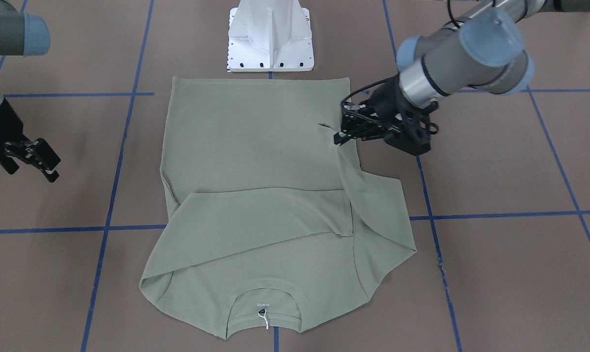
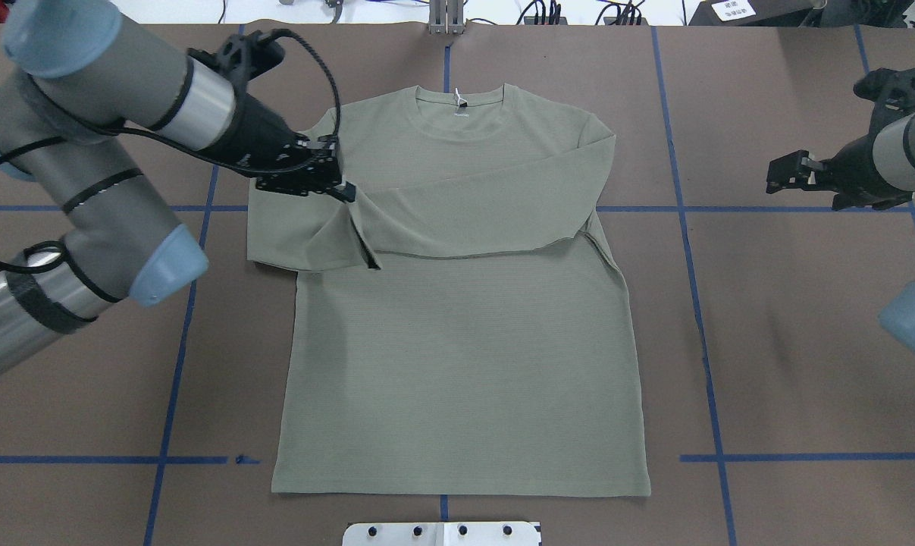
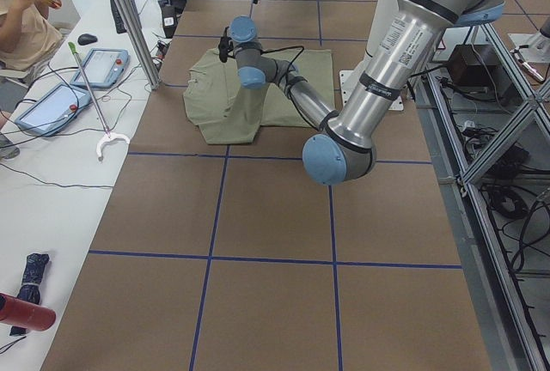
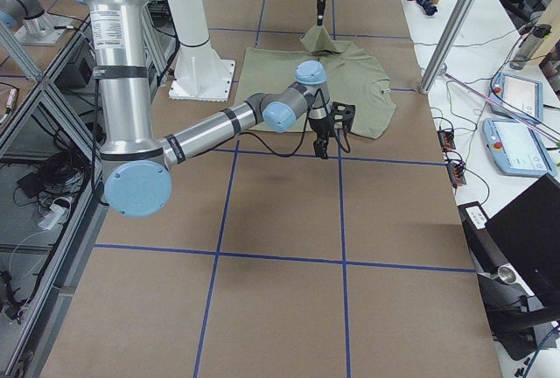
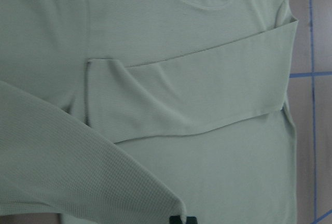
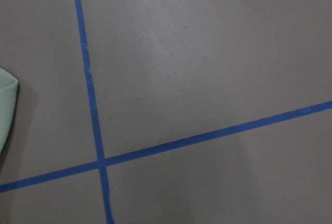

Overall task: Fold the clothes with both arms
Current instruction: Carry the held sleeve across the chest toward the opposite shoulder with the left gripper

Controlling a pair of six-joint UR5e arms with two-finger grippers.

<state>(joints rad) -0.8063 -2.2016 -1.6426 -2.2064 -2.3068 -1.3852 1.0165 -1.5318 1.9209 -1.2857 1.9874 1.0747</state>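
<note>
The sage-green shirt [image 2: 465, 364] lies flat on the brown table, its collar and white neck label [image 2: 458, 98] away from the robot's base. It also shows in the front view [image 1: 255, 137]. One sleeve [image 2: 487, 205] is folded across the chest. My left gripper [image 2: 343, 189] is shut on the end of the other sleeve [image 2: 355, 235] and holds it raised over the shirt's edge; the front view shows this gripper [image 1: 338, 138] too. That sleeve fills the left wrist view's foreground [image 5: 62, 156]. My right gripper [image 2: 787, 173] is open and empty, well off the shirt to the side [image 1: 31, 164].
The white base pedestal [image 1: 270, 39] stands just behind the shirt's hem. Blue tape lines [image 6: 93, 130] cross the table. A side bench with tablets [image 3: 51, 105] and a seated person runs along the far edge. A corner of the shirt [image 6: 6, 105] shows in the right wrist view.
</note>
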